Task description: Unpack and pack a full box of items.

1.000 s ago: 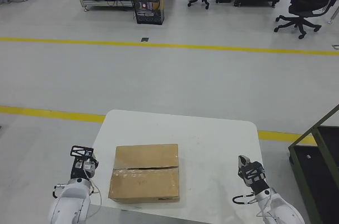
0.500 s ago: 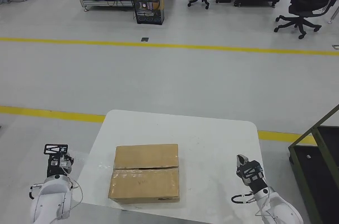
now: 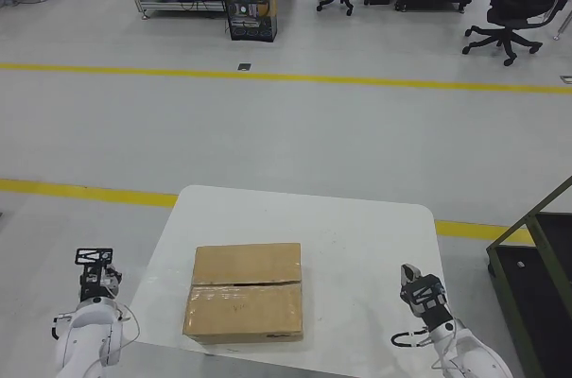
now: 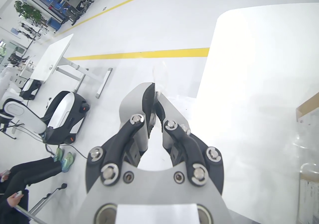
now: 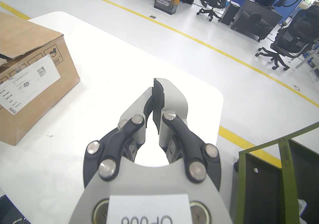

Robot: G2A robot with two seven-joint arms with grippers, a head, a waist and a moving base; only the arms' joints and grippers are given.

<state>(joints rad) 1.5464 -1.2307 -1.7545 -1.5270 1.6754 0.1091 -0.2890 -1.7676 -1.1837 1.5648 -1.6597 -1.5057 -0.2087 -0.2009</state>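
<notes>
The cardboard box [image 3: 246, 291] sits in the left half of the white surface [image 3: 361, 236], towards its near edge. Its top flaps are down, with a dark seam running across between them, and the far flap rides a little proud of the near one. A white label [image 5: 30, 85] is stuck on the side that faces the right hand [image 3: 421, 283]. That hand hovers low over the near right corner of the surface, well apart from the box, its pads pressed flat together with nothing between them. The left hand [image 3: 95, 257] hangs off the surface altogether, out over the floor to the left. Its fingers are pinched tight on a thin clear film [image 4: 156, 74], a sliver of which pokes out past the tips. The film seems to run back towards the box's near left corner, though it is too faint for me to trace the whole way. Just past the right edge of the surface stands a green-framed cart [image 3: 541, 274], near the right arm. A yellow line [image 3: 78, 192] crosses the floor behind the surface. Office chairs [image 5: 286, 45] stand farther back, and off to the left there is another white table [image 4: 53, 57].
</notes>
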